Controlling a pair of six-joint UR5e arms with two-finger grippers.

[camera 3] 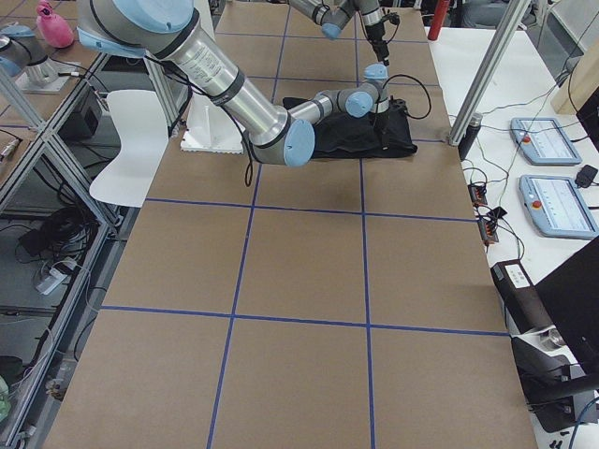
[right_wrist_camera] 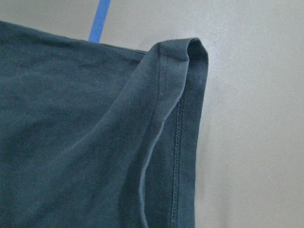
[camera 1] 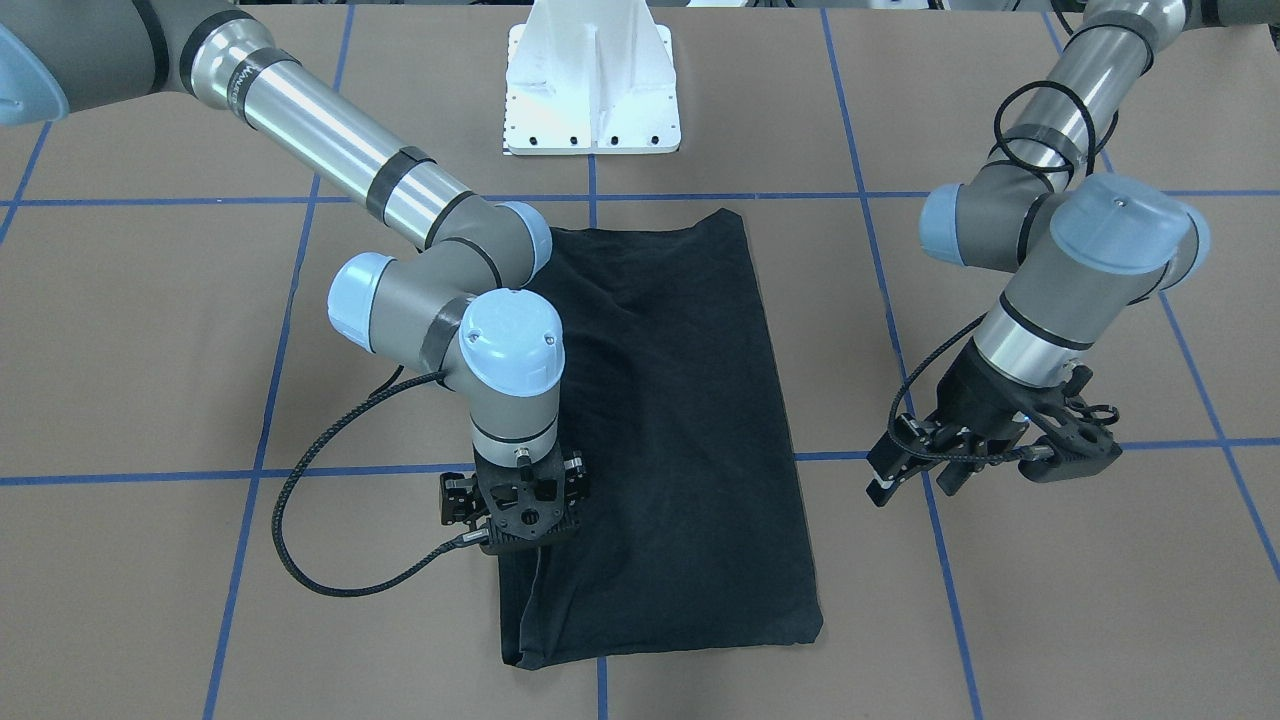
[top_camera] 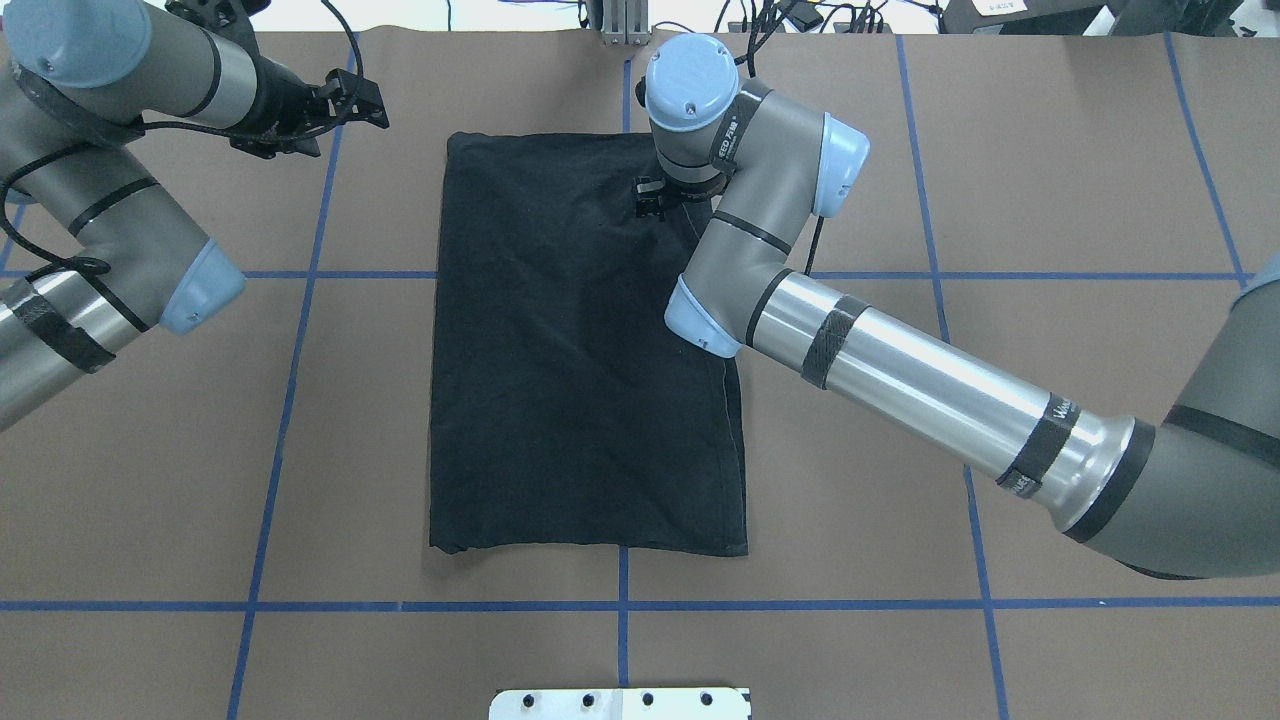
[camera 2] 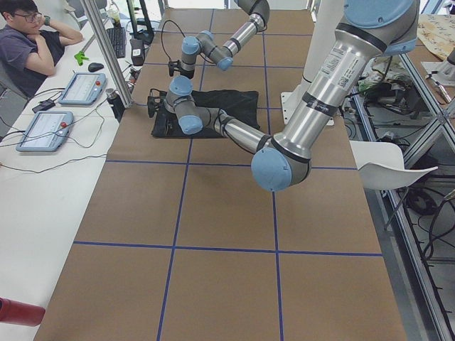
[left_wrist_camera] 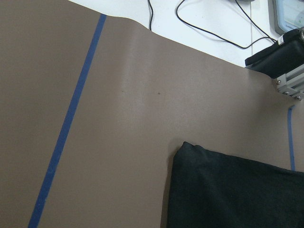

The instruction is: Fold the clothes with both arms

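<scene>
Well, around the work you have the white pedestal [camera 1: 592, 90] at the robot's edge of the tabletop [top_camera: 1000, 150] and blue tape lines [top_camera: 300, 605] crossing the brown cover in a grid. Past the operators' edge, a person [camera 2: 25, 42] sits at a white bench by two tablets [camera 2: 82, 87]. A white chair [camera 2: 391, 167] stands off the robot's side.

The shirt [top_camera: 580, 350] lies flat in front of the pedestal, folded to a long black rectangle. Its long axis runs from the robot's edge to the operators' edge, with the short ends roughly parallel to those edges.

What blocks your view is the right arm [top_camera: 900, 370]. It reaches across the shirt's long edge on the robot's right, and its wrist sits straight over the right gripper [camera 1: 525, 505]. That gripper points down at the same edge, near the corner on the operators' side. Its jaws are parted. Its wrist camera shows only the stitched hem and a small raised fold [right_wrist_camera: 183, 57] at the corner.

The left gripper [camera 1: 915, 478] hangs above bare tabletop near the shirt's other corner on the operators' side. It is apart from the cloth, with its jaws parted and holding nothing.
</scene>
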